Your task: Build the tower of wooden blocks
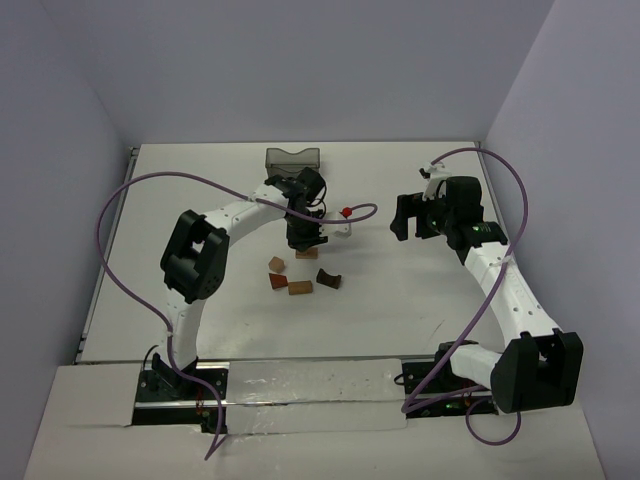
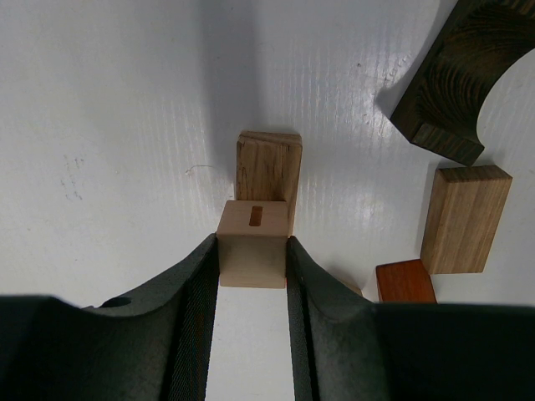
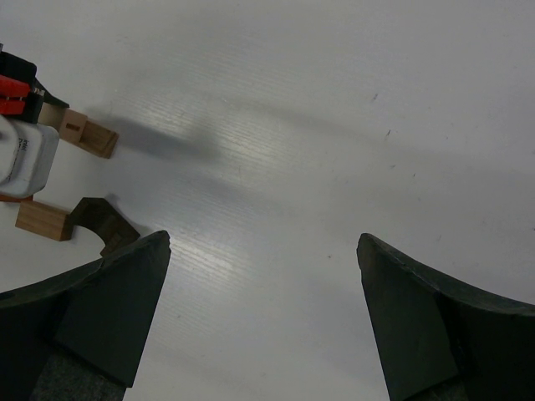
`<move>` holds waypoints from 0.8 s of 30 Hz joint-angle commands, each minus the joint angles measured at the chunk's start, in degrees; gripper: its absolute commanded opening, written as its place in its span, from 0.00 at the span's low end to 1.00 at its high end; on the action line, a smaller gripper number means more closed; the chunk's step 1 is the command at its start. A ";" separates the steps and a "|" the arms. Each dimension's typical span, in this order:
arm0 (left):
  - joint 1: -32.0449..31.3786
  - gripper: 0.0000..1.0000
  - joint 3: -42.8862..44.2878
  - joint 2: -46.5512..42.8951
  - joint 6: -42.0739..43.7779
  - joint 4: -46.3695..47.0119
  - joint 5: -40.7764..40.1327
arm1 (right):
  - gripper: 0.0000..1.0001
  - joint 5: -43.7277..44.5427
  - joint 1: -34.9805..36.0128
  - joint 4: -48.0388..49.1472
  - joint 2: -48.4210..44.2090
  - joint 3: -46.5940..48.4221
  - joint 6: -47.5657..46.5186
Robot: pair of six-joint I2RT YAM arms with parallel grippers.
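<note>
My left gripper (image 2: pixel 253 251) is shut on a light tan cube (image 2: pixel 253 242) with a slot in its top face. The cube sits against a tan oak block (image 2: pixel 267 163) that lies on the table. I cannot tell whether it rests on that block. To the right lie a dark brown arch (image 2: pixel 447 83), a tan bar (image 2: pixel 466 219) and a reddish-brown wedge (image 2: pixel 405 281). From above, the left gripper (image 1: pixel 303 236) hangs over the loose blocks, with the arch (image 1: pixel 328 277) nearest the middle. My right gripper (image 3: pixel 263 241) is open over bare table, right of the blocks.
A dark translucent bin (image 1: pixel 292 157) stands at the back, just behind the left arm. A purple cable with a red tip (image 1: pixel 346 212) trails between the two grippers. The right gripper (image 1: pixel 405 217) hovers at mid-table on the right.
</note>
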 commanded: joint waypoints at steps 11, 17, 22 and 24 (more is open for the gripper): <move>-0.42 0.53 1.56 0.89 -0.91 -1.67 0.96 | 1.00 -0.04 -0.47 1.56 -0.19 0.34 -0.62; -0.42 0.71 2.36 1.04 -1.00 -2.56 1.42 | 1.00 0.05 -0.47 1.57 -0.28 0.34 -0.62; -0.40 0.99 5.59 0.10 -1.93 -3.81 2.19 | 1.00 -0.13 -0.47 1.58 -0.28 0.34 -0.53; -0.05 0.99 7.81 -1.43 -2.84 -4.68 3.34 | 1.00 -0.33 -0.47 1.66 -0.28 0.34 -0.53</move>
